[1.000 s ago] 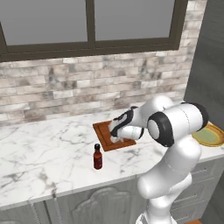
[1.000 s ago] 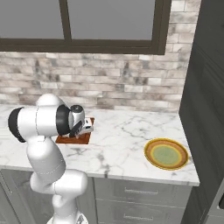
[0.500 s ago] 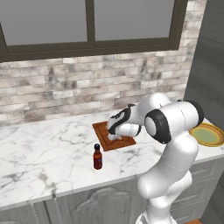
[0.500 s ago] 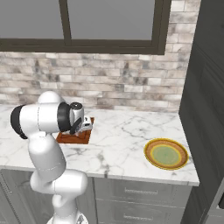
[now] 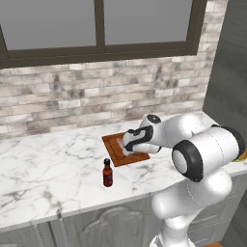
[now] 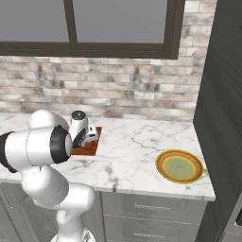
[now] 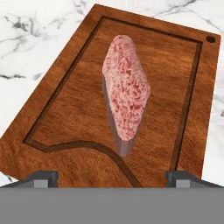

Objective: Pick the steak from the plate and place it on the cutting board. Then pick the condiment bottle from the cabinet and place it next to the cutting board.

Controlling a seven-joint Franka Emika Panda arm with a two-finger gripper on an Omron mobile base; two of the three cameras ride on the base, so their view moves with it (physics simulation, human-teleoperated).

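The pale pink steak (image 7: 126, 92) rests on the reddish-brown cutting board (image 7: 65, 109), inside its groove, and looks tipped up on one long edge. My gripper (image 7: 111, 177) hovers just above it, open, with a fingertip on each side and nothing between them. From the left base view the gripper (image 5: 127, 146) hangs over the cutting board (image 5: 114, 150). The red-brown condiment bottle (image 5: 107, 173) stands upright on the marble counter, just front-left of the board. The yellow-rimmed plate (image 6: 179, 166) lies bare at the counter's right end.
A brick wall and a window run behind the counter. A tall grey wood-grain cabinet (image 6: 222, 94) rises at the right end, close to the plate. My arm's bulky elbow (image 5: 205, 154) hangs over the counter's front edge. Grey drawers (image 6: 151, 208) sit below.
The fingers have spread wide apart. The hand has shifted a little to the left over the board. Bottle and plate have not moved.
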